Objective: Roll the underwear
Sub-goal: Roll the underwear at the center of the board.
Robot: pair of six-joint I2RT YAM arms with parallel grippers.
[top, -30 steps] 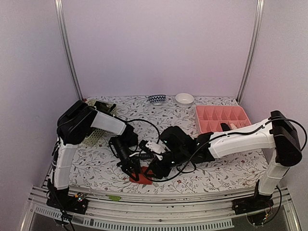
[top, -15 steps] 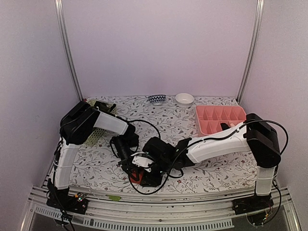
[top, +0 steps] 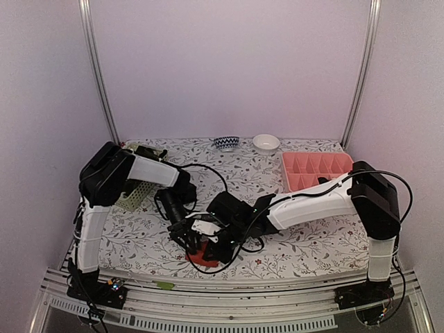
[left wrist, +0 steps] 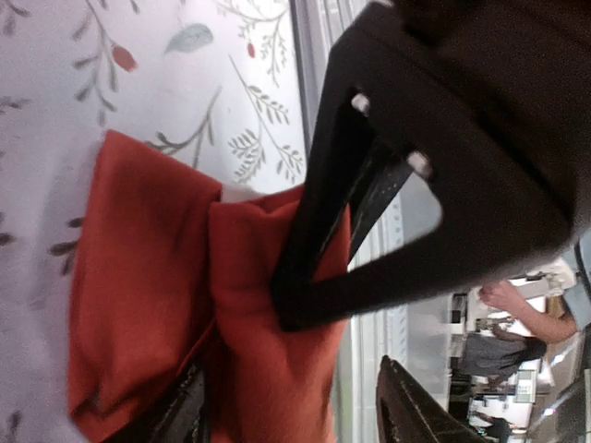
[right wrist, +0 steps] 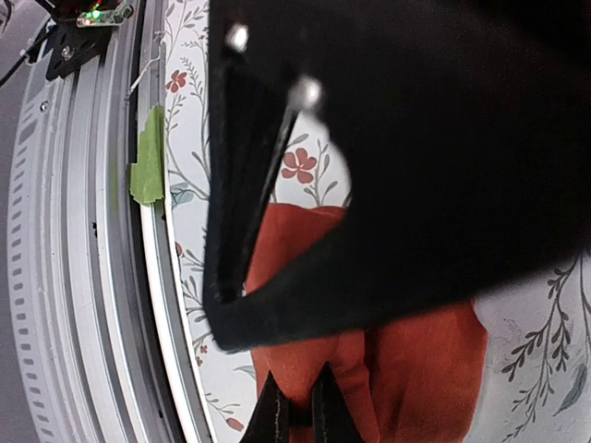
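The red-orange underwear [top: 200,259] lies folded on the flowered table near its front edge, left of centre. It shows in the lower part of the left wrist view [left wrist: 175,305] and the right wrist view [right wrist: 416,369]. My right gripper [right wrist: 300,417] is shut, and its tips pinch a fold of the red cloth. In the top view it [top: 212,248] sits low over the cloth. My left gripper [left wrist: 295,413] is open, its fingers [left wrist: 414,406] spread either side of the cloth's edge. It [top: 187,240] hangs right beside the right gripper. No black underwear shows clearly.
A pink divided tray [top: 320,166] stands at the back right. A pale green basket [top: 136,195] sits at the left behind my left arm. Two small bowls [top: 226,143] [top: 266,143] stand at the back wall. Green tape [right wrist: 146,171] marks the metal front rail.
My right arm has swung left and down onto the red underwear and its gripper has shut on a fold. My left gripper has opened and let go of the cloth.
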